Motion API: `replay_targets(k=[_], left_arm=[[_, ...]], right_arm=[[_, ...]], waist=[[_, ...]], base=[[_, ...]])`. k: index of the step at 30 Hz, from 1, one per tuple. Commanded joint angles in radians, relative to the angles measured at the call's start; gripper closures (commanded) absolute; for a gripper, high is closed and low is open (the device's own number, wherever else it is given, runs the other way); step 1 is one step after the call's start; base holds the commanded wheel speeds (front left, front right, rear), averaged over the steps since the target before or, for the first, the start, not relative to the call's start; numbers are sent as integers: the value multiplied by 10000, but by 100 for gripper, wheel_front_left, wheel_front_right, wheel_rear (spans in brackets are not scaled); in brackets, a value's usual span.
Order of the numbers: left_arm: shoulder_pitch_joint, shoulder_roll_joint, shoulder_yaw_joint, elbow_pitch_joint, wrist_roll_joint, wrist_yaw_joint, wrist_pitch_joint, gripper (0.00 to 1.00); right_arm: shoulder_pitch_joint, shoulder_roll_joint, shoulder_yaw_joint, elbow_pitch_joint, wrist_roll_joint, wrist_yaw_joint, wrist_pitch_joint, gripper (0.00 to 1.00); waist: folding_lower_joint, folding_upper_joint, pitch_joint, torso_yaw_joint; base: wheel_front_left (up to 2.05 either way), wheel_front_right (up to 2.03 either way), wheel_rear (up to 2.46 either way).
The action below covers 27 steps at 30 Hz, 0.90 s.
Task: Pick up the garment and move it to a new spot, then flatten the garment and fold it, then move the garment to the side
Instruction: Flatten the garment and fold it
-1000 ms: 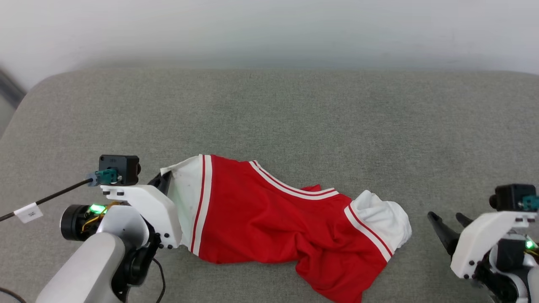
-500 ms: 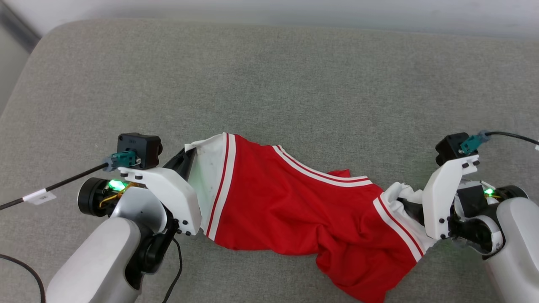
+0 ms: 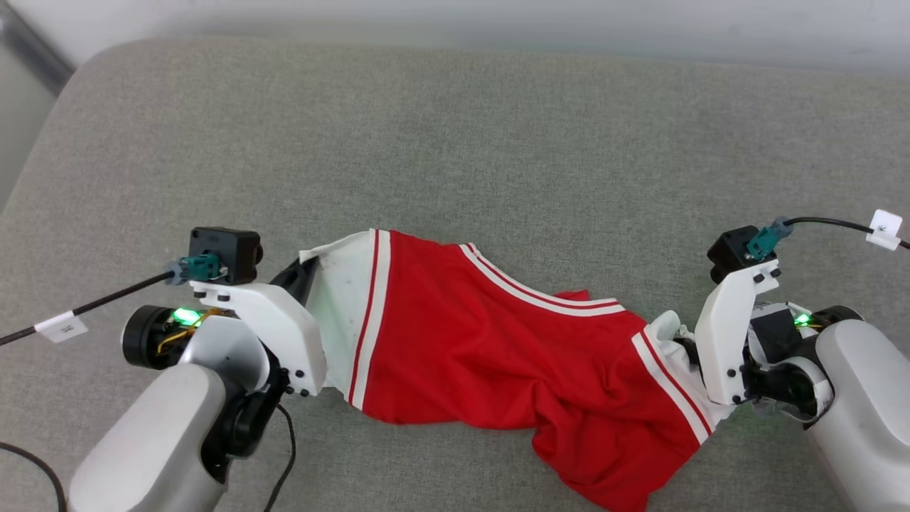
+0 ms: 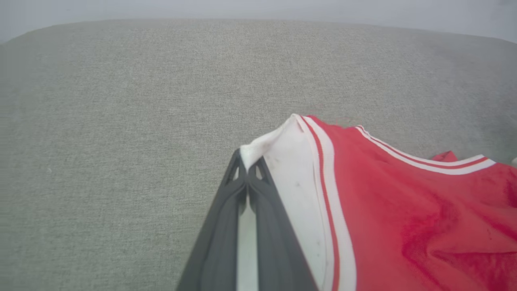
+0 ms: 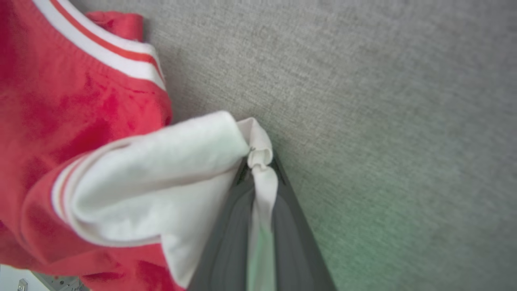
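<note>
We find the garment [image 3: 455,341] lying crumpled across the near half of the grey cushion [image 3: 455,142], stretched sideways between our two arms. Its red body sags in folds at the middle. One red lobe trails toward the cushion's near edge on the right.

Our left tool [image 4: 247,167] has its two dark fingers pressed together on the corner of the white left sleeve [image 3: 341,306], with a strip of white cloth showing between them. Our right tool [image 5: 258,165] is clamped on the other white sleeve [image 5: 161,169], whose cloth is bunched into a small knot at the fingertips and runs down between the fingers.

In the head view the white bracket of the right wrist [image 3: 725,341] covers that grip, and the left wrist bracket [image 3: 277,327] overlaps the edge of the left sleeve.

Around the garment there is bare grey weave out to the cushion's far edge, where a pale wall [image 3: 455,18] rises. A black cable with a white tag [image 3: 60,327] runs off from the left wrist toward the cushion's left edge. A second tagged cable [image 3: 885,229] leaves the right wrist toward the right edge. Another thin black cable [image 3: 284,455] loops under the left forearm.
</note>
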Motion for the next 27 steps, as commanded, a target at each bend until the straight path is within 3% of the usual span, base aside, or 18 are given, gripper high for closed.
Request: replay_targets(k=[1, 5, 11, 15, 27], left_arm=[[-6, 98, 57, 53, 33, 28, -88, 100], [-276, 224, 27, 113, 129, -73, -1, 100], [-1070, 325, 189, 446, 227, -149, 71, 100], [-1887, 98, 449, 1241, -9, -331, -8, 100], [-5946, -556, 993, 4015, 272, -963, -931, 100]], right_arm=[[91, -23, 144, 236, -109, -10, -169, 100], [-428, -344, -203, 431, -495, -12, -1088, 100], [-1059, -275, -917, 974, -1242, -9, -1996, 100], [-1797, -159, -1289, 1371, -1744, -9, -2496, 100], [-5434, -244, -2004, 2241, -3162, -10, -3944, 100]], waist=[[0, 0, -194, -105], [0, 0, -611, -250], [0, 0, -1153, -499], [0, 0, -1317, -707], [0, 0, -183, -1017]], base=[[0, 0, 0], [0, 0, 0], [0, 0, 0], [0, 0, 0], [0, 0, 0]])
